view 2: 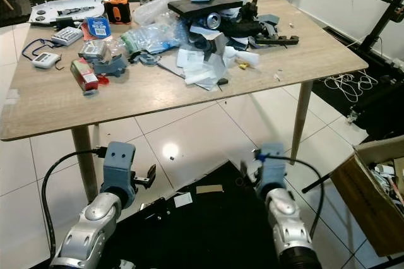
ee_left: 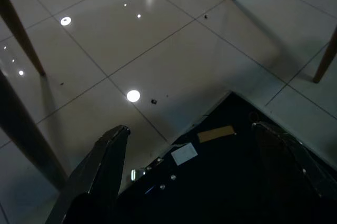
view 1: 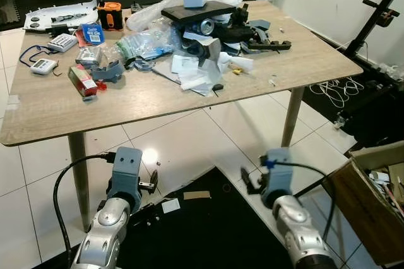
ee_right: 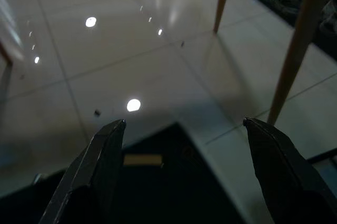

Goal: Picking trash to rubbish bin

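A heap of trash (view 1: 196, 41) covers the far half of the wooden table (view 1: 57, 111): plastic bags, white paper scraps, a can, black pieces, and a red packet (view 1: 82, 81) near the left edge. In front of the table both silver arms are held at about table-top height. My left gripper (ee_left: 188, 128) is open with nothing between its fingers, above a brown scrap (ee_left: 216, 133) and a white scrap (ee_left: 184, 153) on a black mat. My right gripper (ee_right: 183, 123) is open too, pointing at the floor near the brown scrap (ee_right: 142, 159).
An open cardboard box (view 1: 372, 206) holding rubbish stands on the floor at the right. Table legs (view 1: 77, 168) (view 1: 291, 117) stand on either side of the arms. Black stands and white cables (view 1: 334, 92) lie beyond the table on the right.
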